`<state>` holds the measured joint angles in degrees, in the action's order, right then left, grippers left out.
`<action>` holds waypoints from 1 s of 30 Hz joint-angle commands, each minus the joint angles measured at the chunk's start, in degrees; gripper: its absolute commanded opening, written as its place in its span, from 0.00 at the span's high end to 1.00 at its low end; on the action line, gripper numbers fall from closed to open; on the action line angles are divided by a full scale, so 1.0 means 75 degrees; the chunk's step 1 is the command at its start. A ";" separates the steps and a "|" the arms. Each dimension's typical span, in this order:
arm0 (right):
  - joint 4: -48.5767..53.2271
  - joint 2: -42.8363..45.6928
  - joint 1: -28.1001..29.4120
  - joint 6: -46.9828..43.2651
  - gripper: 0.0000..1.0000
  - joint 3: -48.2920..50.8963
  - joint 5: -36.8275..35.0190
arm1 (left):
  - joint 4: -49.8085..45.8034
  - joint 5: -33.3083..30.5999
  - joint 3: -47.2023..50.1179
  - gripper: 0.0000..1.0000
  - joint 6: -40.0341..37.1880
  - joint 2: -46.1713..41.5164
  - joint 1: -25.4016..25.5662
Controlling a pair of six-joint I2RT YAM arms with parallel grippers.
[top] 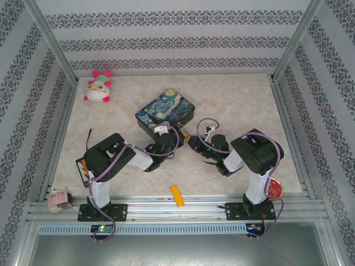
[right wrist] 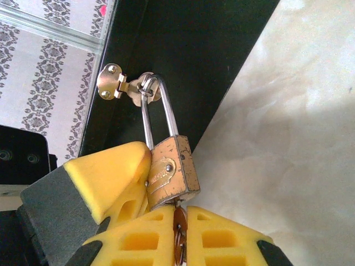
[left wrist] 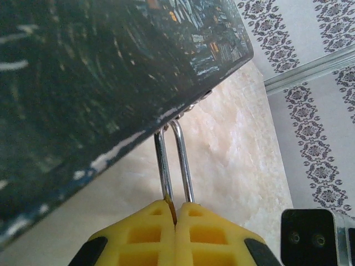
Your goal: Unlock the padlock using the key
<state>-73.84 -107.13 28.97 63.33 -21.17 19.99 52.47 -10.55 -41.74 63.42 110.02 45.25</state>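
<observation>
The brass padlock (right wrist: 172, 172) hangs by its silver shackle (right wrist: 158, 111) from the clasp (right wrist: 119, 86) on the dark painted box (top: 166, 110). My left gripper (left wrist: 176, 208) is shut on the padlock's body; a brass sliver shows between its yellow fingers and the shackle (left wrist: 175, 160) rises from them to the box edge. The left gripper's finger (right wrist: 105, 177) presses the padlock's left side in the right wrist view. My right gripper (right wrist: 180, 213) is slightly open around the key (right wrist: 179, 233), whose tip sits in the padlock's underside. Both grippers (top: 165, 137) (top: 191, 142) meet at the box's front.
A white and pink plush toy (top: 99, 88) lies at the back left. A yellow-orange block (top: 177, 195) rests near the front edge between the arm bases. A red round object (top: 273, 188) sits by the right base. Metal frame posts border the marble table (top: 238, 105).
</observation>
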 commanded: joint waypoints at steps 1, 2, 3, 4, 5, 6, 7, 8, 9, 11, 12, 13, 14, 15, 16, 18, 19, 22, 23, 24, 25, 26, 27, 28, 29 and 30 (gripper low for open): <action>-0.0660 0.0137 -0.0054 0.0103 0.90 -0.0084 -0.0005 | 0.0685 0.0510 0.0007 1.00 -0.0092 0.0062 0.0021; -0.0652 0.0171 -0.0066 0.0159 0.89 -0.0074 -0.0014 | 0.0764 0.0583 0.0038 1.00 -0.0089 0.0062 0.0045; -0.0654 0.0212 -0.0077 0.0234 0.87 -0.0062 -0.0017 | 0.0859 0.0653 0.0082 1.00 -0.0089 0.0062 0.0080; -0.0652 0.0249 -0.0100 0.0332 0.85 -0.0043 -0.0028 | 0.0968 0.0737 0.0113 1.00 -0.0089 0.0056 0.0121; -0.0654 0.0287 -0.0123 0.0414 0.84 -0.0027 -0.0028 | 0.1045 0.0795 0.0138 1.00 -0.0083 0.0052 0.0157; -0.0641 0.0331 -0.0146 0.0523 0.84 0.0002 -0.0041 | 0.1086 0.0885 0.0162 1.00 -0.0068 0.0032 0.0202; -0.0638 0.0370 -0.0181 0.0658 0.84 0.0037 -0.0052 | 0.1086 0.0960 0.0174 1.00 -0.0055 -0.0001 0.0255; -0.0654 0.0405 -0.0214 0.0760 0.83 0.0061 -0.0063 | 0.1079 0.1015 0.0196 1.00 -0.0053 -0.0022 0.0300; -0.0640 0.0458 -0.0246 0.0869 0.83 0.0096 -0.0072 | 0.1060 0.1050 0.0209 1.00 -0.0053 -0.0053 0.0366; -0.0626 0.0574 -0.0299 0.1040 0.81 0.0150 -0.0138 | 0.1044 0.1110 0.0244 1.00 -0.0045 -0.0120 0.0494; -0.0624 0.0661 -0.0322 0.1110 0.80 0.0256 -0.0193 | 0.1044 0.1113 0.0274 1.00 -0.0031 -0.0147 0.0564; -0.0580 0.0767 -0.0334 0.1160 0.78 0.0441 -0.0261 | 0.1049 0.1103 0.0311 1.00 0.0003 -0.0189 0.0634; -0.0516 0.0874 -0.0346 0.1182 0.76 0.0517 -0.0307 | 0.1043 0.1080 0.0336 1.00 0.0016 -0.0218 0.0687; -0.0425 0.1007 -0.0359 0.1177 0.73 0.0602 -0.0339 | 0.1033 0.1029 0.0388 1.00 0.0017 -0.0266 0.0750; -0.0321 0.1161 -0.0370 0.1146 0.71 0.0680 -0.0339 | 0.1009 0.0974 0.0437 1.00 0.0017 -0.0331 0.0801; -0.0096 0.1464 -0.0371 0.1054 0.67 0.0836 -0.0301 | 0.0898 0.0844 0.0532 1.00 0.0025 -0.0430 0.0856; 0.0038 0.1645 -0.0371 0.0990 0.65 0.0927 -0.0278 | 0.0864 0.0782 0.0597 1.00 0.0056 -0.0494 0.0868; 0.0671 0.2284 -0.0382 0.0792 0.61 0.1193 -0.0231 | 0.0868 0.0571 0.0785 1.00 0.0110 -0.0628 0.0868; 0.0988 0.2542 -0.0374 0.0702 0.61 0.1253 -0.0217 | 0.0854 0.0515 0.0824 1.00 0.0105 -0.0665 0.0868; 0.1433 0.2864 -0.0371 0.0562 0.61 0.1307 -0.0203 | 0.0808 0.0461 0.0852 1.00 0.0110 -0.0710 0.0869; 0.2026 0.3218 -0.0371 0.0387 0.61 0.1332 -0.0198 | 0.0769 0.0414 0.0876 1.00 0.0122 -0.0742 0.0868; 0.2622 0.3594 -0.0371 0.0203 0.61 0.1328 -0.0204 | 0.0744 0.0382 0.0886 1.00 0.0142 -0.0764 0.0868; 0.3436 0.4058 -0.0360 -0.0049 0.61 0.1292 -0.0246 | 0.0737 0.0373 0.0877 1.00 0.0173 -0.0782 0.0863; 0.4378 0.4585 -0.0328 -0.0389 0.61 0.1217 -0.0341 | 0.0726 0.0354 0.0893 1.00 0.0220 -0.0793 0.0862; 0.5298 0.5073 -0.0287 -0.0742 0.61 0.1099 -0.0451 | 0.0717 0.0360 0.0884 1.00 0.0254 -0.0796 0.0868; 0.6446 0.5659 -0.0201 -0.1217 0.62 0.0890 -0.0668 | 0.0709 0.0383 0.0878 1.00 0.0286 -0.0801 0.0858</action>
<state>-48.01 -72.20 26.52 63.57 -12.25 18.33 56.12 -7.68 -35.24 64.53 106.34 50.85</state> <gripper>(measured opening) 0.388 0.042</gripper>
